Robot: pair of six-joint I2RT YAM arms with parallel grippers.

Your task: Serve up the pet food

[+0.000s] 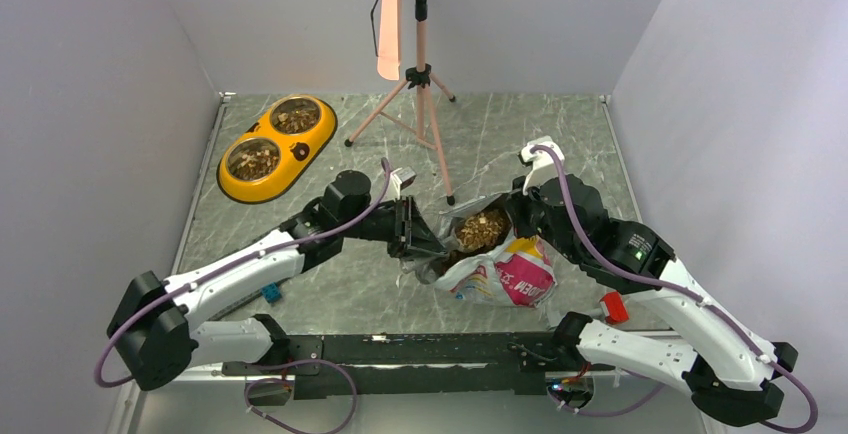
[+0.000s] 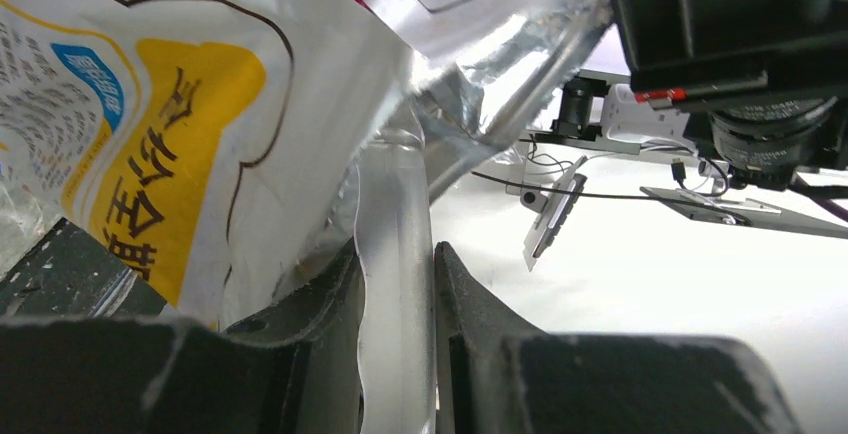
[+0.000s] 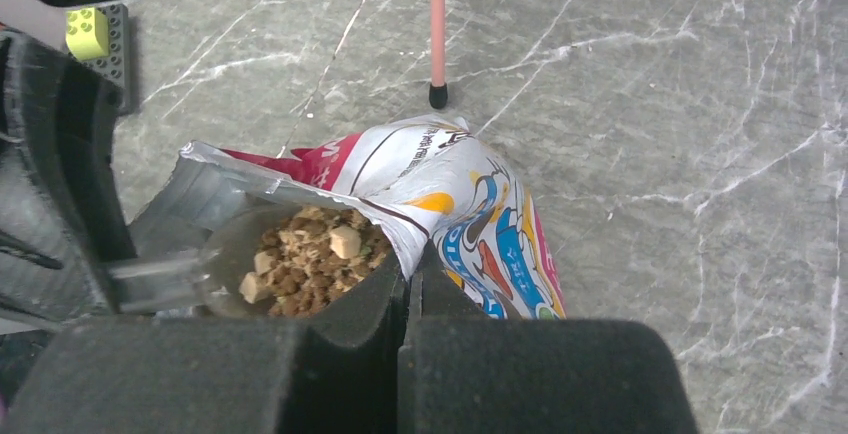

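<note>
The pet food (image 1: 483,227) is a heap of brown and tan kibble filling a clear plastic scoop (image 3: 300,264) at the open mouth of the cartoon-printed bag (image 1: 505,274), which lies mid-table. My left gripper (image 1: 425,239) is shut on the scoop's clear handle (image 2: 395,284), seen upright between its fingers (image 2: 398,254). My right gripper (image 1: 515,216) is shut on the bag's top edge (image 3: 420,224), its jaws (image 3: 412,264) closed with the bag's rim pinched between them. The bag (image 2: 150,134) fills the upper left of the left wrist view. More kibble lies in both steel bowls of the yellow dish (image 1: 232,176).
The yellow double dish stands at the far left of the table. A pink tripod (image 1: 420,84) with a lamp stands at the back centre, one foot (image 3: 437,94) just beyond the bag. A small blue object (image 1: 271,294) lies near the left arm. Grey walls close in both sides.
</note>
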